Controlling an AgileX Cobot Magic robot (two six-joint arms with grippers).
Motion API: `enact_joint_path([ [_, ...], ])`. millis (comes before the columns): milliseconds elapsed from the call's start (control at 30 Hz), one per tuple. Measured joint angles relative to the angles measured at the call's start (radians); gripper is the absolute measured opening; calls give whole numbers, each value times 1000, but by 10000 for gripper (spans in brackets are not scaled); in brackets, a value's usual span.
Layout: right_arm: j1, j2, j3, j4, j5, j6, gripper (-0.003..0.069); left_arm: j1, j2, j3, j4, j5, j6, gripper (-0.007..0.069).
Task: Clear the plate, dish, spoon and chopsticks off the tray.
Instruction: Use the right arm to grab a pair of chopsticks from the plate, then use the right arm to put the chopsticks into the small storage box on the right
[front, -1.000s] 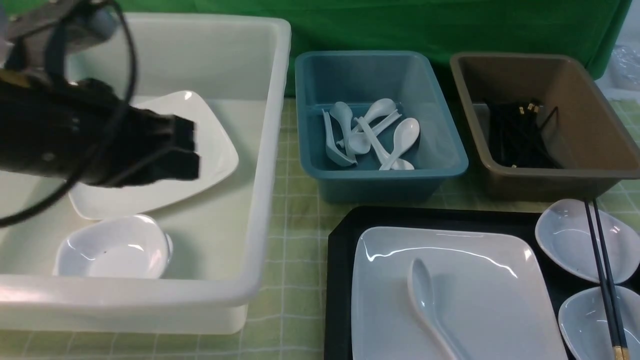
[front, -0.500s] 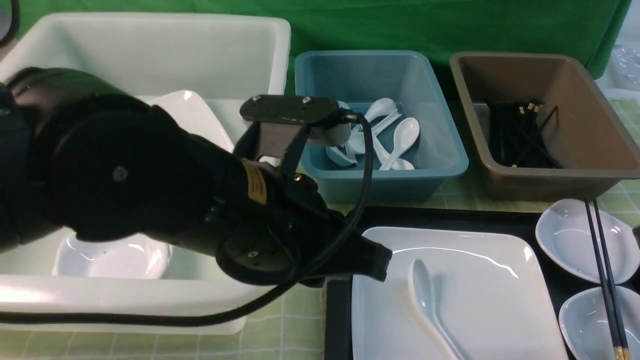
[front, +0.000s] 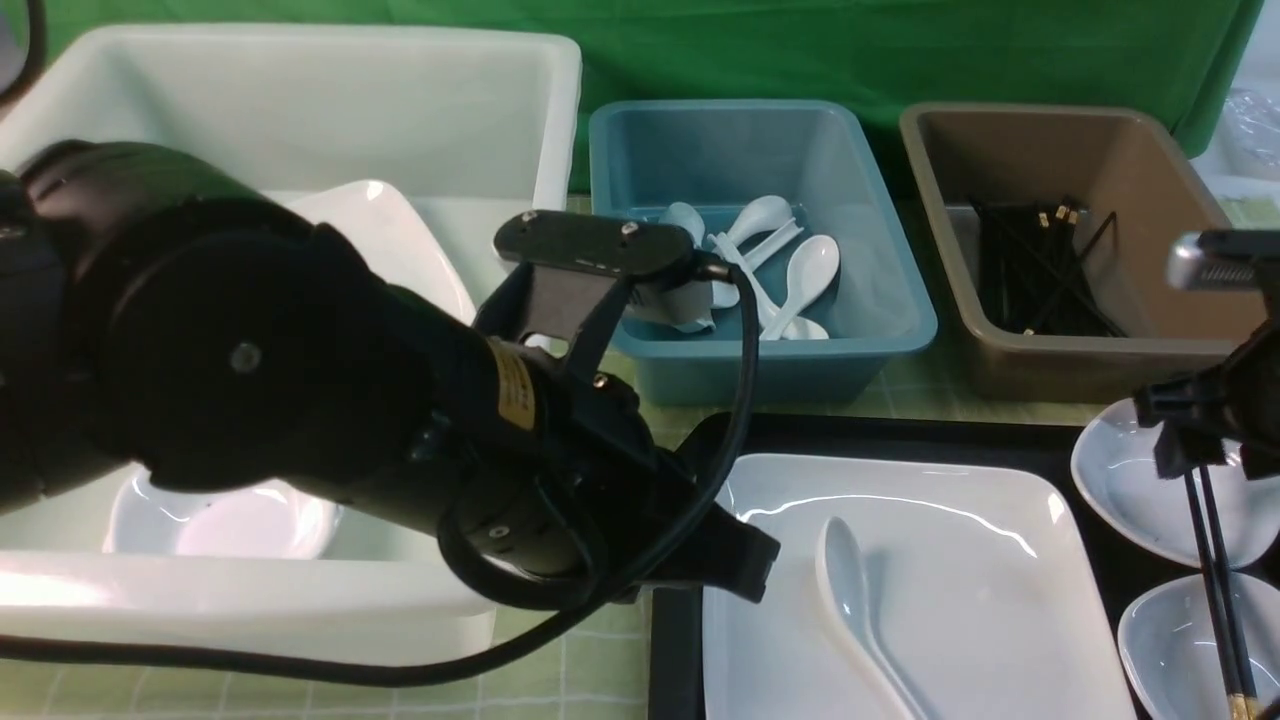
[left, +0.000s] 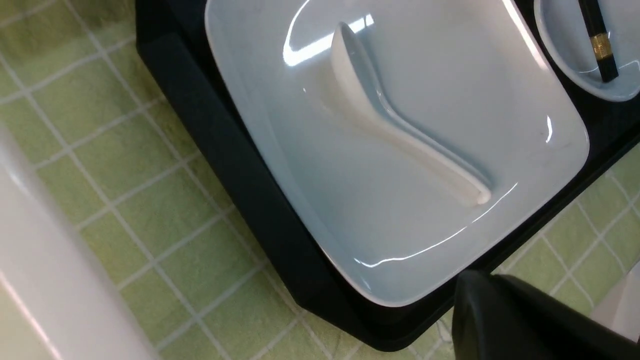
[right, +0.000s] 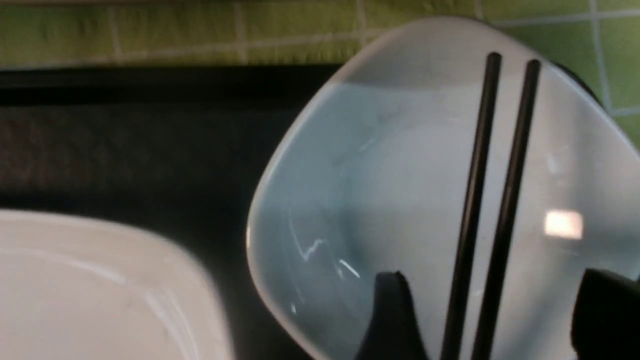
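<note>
The black tray (front: 900, 435) holds the big white plate (front: 960, 600), with the white spoon (front: 850, 590) lying in it. Two small white dishes (front: 1130, 480) (front: 1180, 640) sit at the tray's right, and the black chopsticks (front: 1215, 580) lie across both. My left gripper (front: 750, 565) hangs at the plate's left edge. In the left wrist view its jaws (left: 480, 290) show as one dark mass, empty, over the tray's (left: 225, 165) rim beside the plate (left: 450, 100) and spoon (left: 370, 105). My right gripper (front: 1200, 450) is open, one finger on each side of the chopsticks (right: 480, 165), above the far dish (right: 390, 175).
A white tub (front: 540, 300) at the left holds a plate (front: 400, 240) and a small dish (front: 230, 520). A blue tub (front: 880, 330) holds several spoons. A brown tub (front: 1100, 350) holds several chopsticks. A green checked cloth (front: 590, 450) covers the table.
My left arm swung from over the white tub rightward and down to the plate's left edge. My right gripper came into view over the far small dish, astride the chopsticks.
</note>
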Motion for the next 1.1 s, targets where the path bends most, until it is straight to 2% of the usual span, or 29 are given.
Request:
enact_joint_path([
  [233, -1, 93, -1, 0, -20, 24, 525, 0, 0, 0, 28, -1, 5, 1],
  [300, -1, 112, -1, 0, -20, 37, 500, 0, 0, 0, 35, -1, 5, 1],
  [367, -1, 118, -1, 4, -20, 46, 400, 0, 0, 0, 44, -1, 5, 1],
  [400, -1, 118, -1, 10, -18, 46, 297, 0, 0, 0, 51, -1, 5, 1],
  [433, -1, 118, -1, 11, -17, 46, 280, 0, 0, 0, 52, -1, 5, 1],
  [500, -1, 118, -1, 18, -9, 47, 136, 0, 0, 0, 56, -1, 5, 1],
  [533, -1, 118, -1, 18, -3, 47, 108, 0, 0, 0, 57, -1, 5, 1],
  [733, -1, 68, -1, 38, 39, 43, 104, 0, 0, 0, 60, -11, 5, 1],
  [900, -1, -113, -1, 117, 77, -19, 104, 0, 0, 0, 60, -53, 7, 1],
  [967, -1, -166, -3, 140, 52, -32, 104, 0, 0, 0, 60, -61, 13, 1],
  [1100, -1, -264, -77, 168, -112, -55, 104, 0, 0, 0, 60, -103, 27, 1],
])
